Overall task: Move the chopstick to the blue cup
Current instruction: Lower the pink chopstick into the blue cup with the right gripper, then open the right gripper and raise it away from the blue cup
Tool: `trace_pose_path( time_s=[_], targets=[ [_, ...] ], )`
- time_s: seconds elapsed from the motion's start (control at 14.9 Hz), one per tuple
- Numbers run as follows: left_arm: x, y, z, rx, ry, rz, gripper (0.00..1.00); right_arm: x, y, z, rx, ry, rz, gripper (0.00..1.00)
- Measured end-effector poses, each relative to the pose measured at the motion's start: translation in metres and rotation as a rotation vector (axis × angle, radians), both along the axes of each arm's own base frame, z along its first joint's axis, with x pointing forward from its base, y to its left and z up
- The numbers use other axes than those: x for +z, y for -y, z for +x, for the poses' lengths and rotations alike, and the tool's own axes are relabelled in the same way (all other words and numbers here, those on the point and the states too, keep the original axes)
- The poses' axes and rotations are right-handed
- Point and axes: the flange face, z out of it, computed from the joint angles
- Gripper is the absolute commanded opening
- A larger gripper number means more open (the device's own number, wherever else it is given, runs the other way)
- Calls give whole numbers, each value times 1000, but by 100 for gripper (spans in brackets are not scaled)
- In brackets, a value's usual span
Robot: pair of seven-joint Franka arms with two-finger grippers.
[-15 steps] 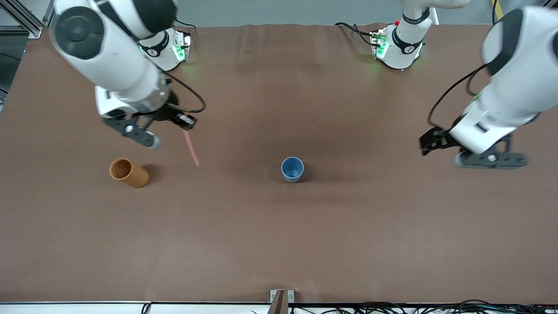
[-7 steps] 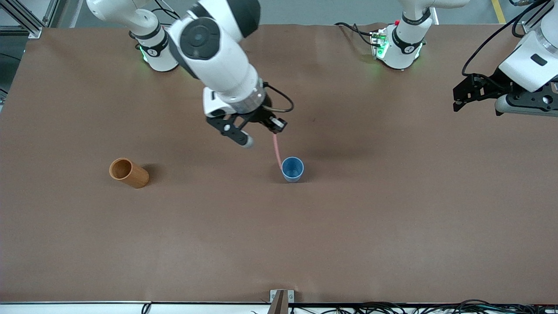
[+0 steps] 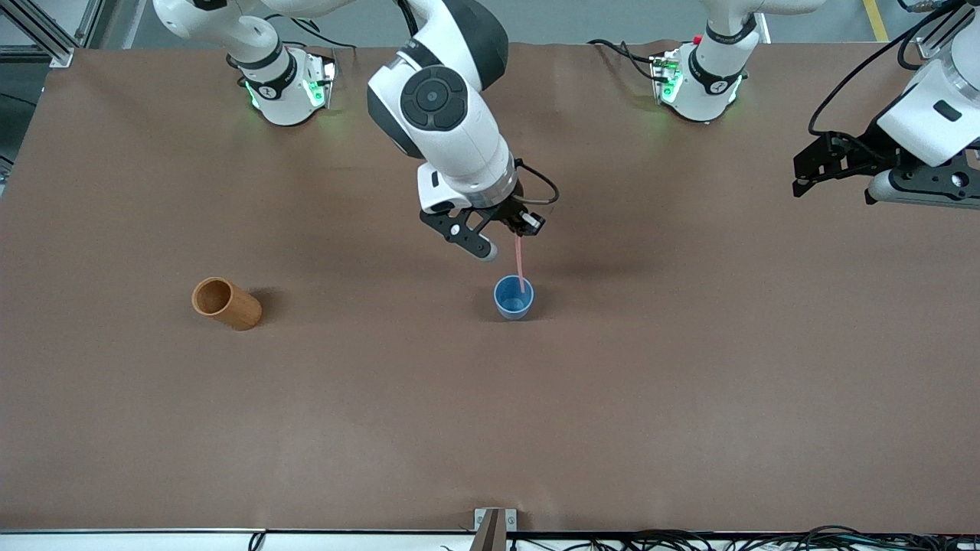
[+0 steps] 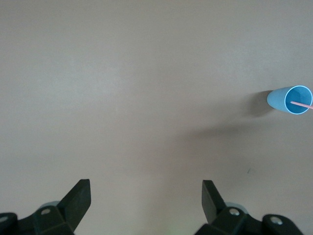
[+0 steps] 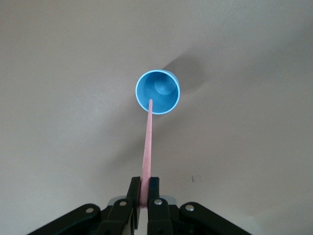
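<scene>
The blue cup [image 3: 514, 297] stands upright near the middle of the table. My right gripper [image 3: 511, 232] hangs over the table just beside the cup and is shut on the pale pink chopstick [image 3: 521, 264], which points down with its tip over the cup's mouth. In the right wrist view the chopstick [image 5: 147, 147] runs from the gripper [image 5: 145, 186] to the rim of the cup [image 5: 158, 91]. My left gripper [image 3: 834, 164] is open and empty, up over the left arm's end of the table. The left wrist view shows its open gripper [image 4: 145, 196], the cup [image 4: 291, 99] and the chopstick tip [image 4: 301, 104].
An orange-brown wooden cup [image 3: 226, 304] stands upright toward the right arm's end of the table, about level with the blue cup. A metal bracket [image 3: 494, 522] sits at the table edge nearest the front camera.
My right gripper has carried the chopstick from beside the wooden cup to the blue cup, its tip now over the cup's mouth. My left arm rose and pulled back, then stayed.
</scene>
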Motion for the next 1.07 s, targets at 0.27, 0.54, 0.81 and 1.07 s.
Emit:
trace_pose_path(
  time_s=[0.27,0.54,0.81,1.07],
  targets=[
    [-3,-1,2,2,-5,1,100,-25,-3,-3,25,-1,-65,20],
    [-5,0,3,6,-8,1,100,-44,-6,-3,38,2,-99,54],
    [-3,-11,5,27,-4,-3,100,-37,1,4,50,27,-96,89],
    [-1,-16,6,39,-2,-17,100,10,48,27,109,70,-115,100]
  ],
)
